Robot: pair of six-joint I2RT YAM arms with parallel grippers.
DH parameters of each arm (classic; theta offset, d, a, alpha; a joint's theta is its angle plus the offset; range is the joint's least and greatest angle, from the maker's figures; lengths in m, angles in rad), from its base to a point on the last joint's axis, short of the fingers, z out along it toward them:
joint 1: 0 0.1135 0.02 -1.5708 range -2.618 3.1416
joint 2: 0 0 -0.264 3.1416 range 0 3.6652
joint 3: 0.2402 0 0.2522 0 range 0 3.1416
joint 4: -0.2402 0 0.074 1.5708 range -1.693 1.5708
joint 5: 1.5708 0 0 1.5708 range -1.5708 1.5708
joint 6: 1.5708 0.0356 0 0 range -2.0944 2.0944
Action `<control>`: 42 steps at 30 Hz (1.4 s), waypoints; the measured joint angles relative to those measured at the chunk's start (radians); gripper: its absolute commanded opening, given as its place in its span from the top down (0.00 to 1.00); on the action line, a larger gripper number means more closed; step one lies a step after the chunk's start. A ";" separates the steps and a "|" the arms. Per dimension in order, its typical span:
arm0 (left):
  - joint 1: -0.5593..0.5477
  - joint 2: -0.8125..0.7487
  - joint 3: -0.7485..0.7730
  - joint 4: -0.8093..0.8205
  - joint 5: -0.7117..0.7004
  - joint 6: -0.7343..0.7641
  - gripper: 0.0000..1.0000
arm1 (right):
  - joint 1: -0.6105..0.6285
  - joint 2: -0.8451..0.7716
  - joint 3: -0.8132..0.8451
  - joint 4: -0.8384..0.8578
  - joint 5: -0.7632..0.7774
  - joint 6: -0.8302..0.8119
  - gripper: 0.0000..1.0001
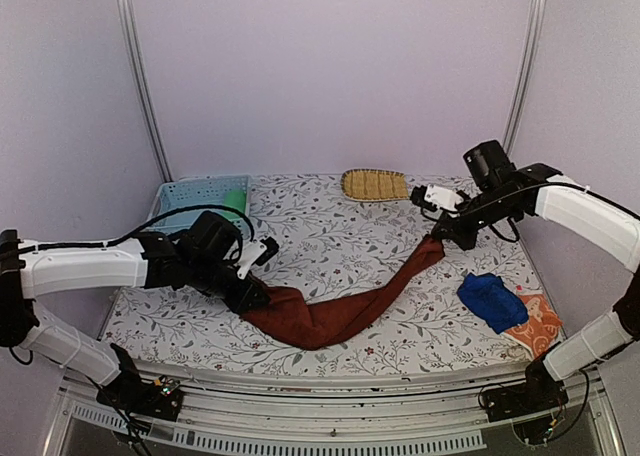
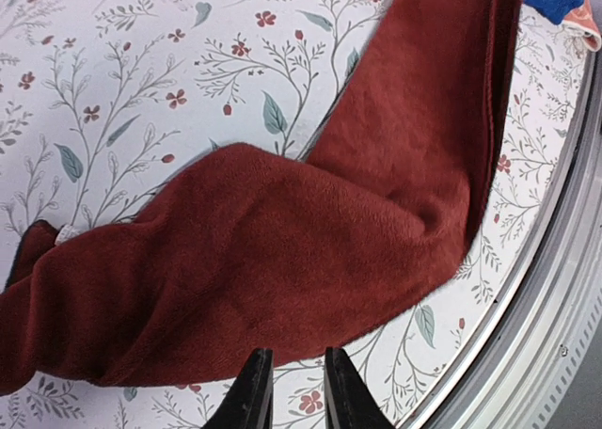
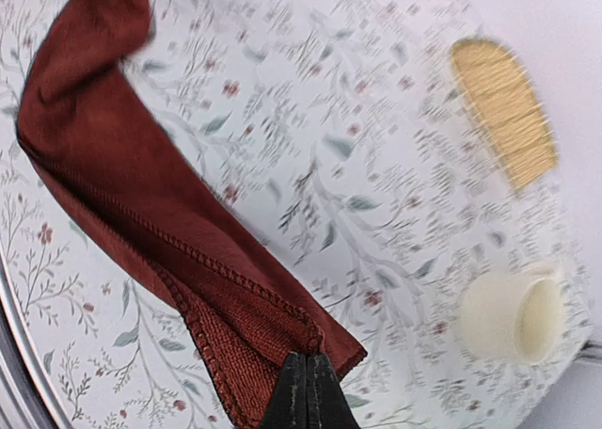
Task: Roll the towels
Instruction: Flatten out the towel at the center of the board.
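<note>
The desk point(image 1: 330, 246) is offering broad open cloth between the two end effectors. Its near rail is running close under the left end effector point(image 2: 293, 363), and a side wall is standing just beyond the right end effector point(image 3: 306, 358).

The reddish-brown towel point(image 1: 340, 311) is lying unrolled in one long sagging band from one end effector to the other, so rolling looks barely begun. The royal blue towel point(image 1: 492, 301) is sitting crumpled on the near side of the right end effector, overlapping the orange towel point(image 1: 537, 328). The green towel point(image 1: 235, 198) is resting in the basket point(image 1: 190, 201) beyond the left end effector, too hidden to judge.

The right end effector is pinching fully closed on a hemmed corner of the reddish-brown towel. The left end effector is standing narrowly parted at the towel's hem with desk showing between its fingers; whether it is catching cloth, I cannot tell.
</note>
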 measured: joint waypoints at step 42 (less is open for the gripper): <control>-0.063 0.331 0.124 0.006 -0.014 0.100 0.86 | -0.035 -0.108 -0.105 0.115 0.048 0.092 0.98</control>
